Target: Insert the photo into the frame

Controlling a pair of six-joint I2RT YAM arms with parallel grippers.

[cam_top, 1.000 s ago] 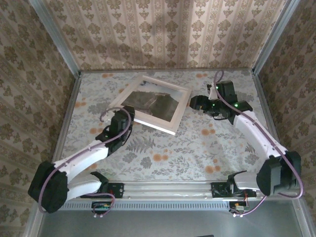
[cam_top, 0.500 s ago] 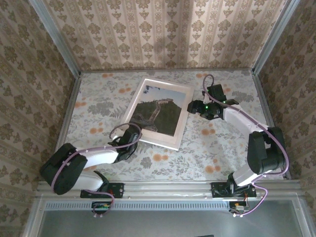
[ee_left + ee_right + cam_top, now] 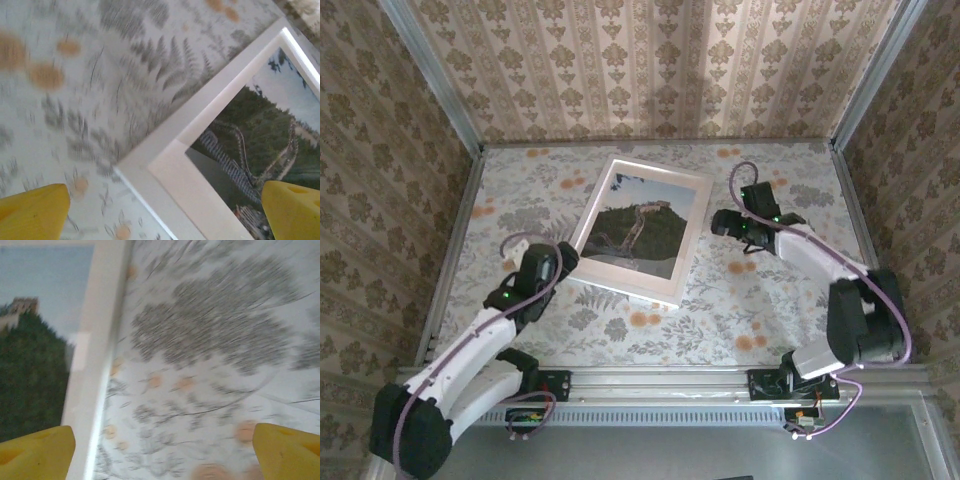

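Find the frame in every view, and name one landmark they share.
Top external: the frame lies tilted at the picture's centre.
Left wrist: the frame has a corner low centre, one edge running to the upper right.
Right wrist: the frame runs down the left side.
Shared landmark: the dark hill of the photo.

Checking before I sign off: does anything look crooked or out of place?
The frame lies flat but turned at an angle to the table edges. The photo looks seated inside it; no damage shows.
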